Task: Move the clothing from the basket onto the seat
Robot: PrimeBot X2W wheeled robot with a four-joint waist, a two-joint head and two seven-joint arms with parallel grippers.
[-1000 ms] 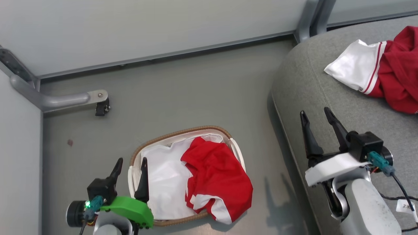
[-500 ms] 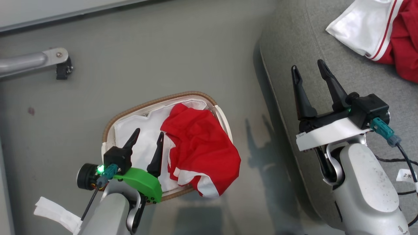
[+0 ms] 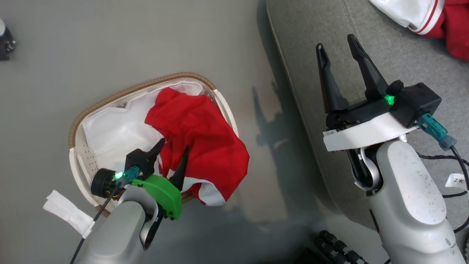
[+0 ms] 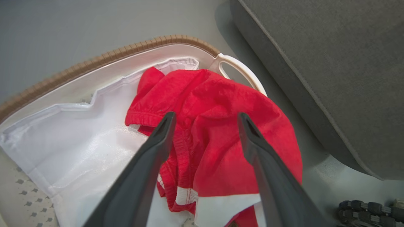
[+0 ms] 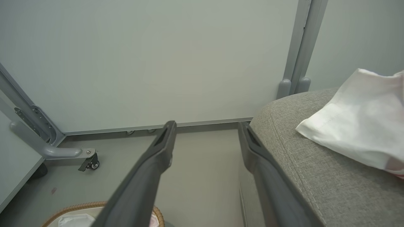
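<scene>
Left gripper (image 3: 174, 143) spread over garment (image 3: 198, 124) in basket (image 4: 126, 50), contact unclear, right gripper (image 3: 335, 41) spread empty, second garment (image 3: 452, 36) cropped beyond basket

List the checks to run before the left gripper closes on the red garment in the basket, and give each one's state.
1. left gripper open: ok, its fingers are spread.
2. Aimed at the red garment: ok, the cloth lies between the fingers in the left wrist view.
3. Fingertips low enough to pinch cloth: cannot tell.
4. Garment fully inside the basket: not ok, it hangs over the rim on the side towards the seat.
5. Bare room on the seat: ok, the other garment lies farther in.
6. right gripper out of the way: ok, open above the seat, apart from the basket.
</scene>
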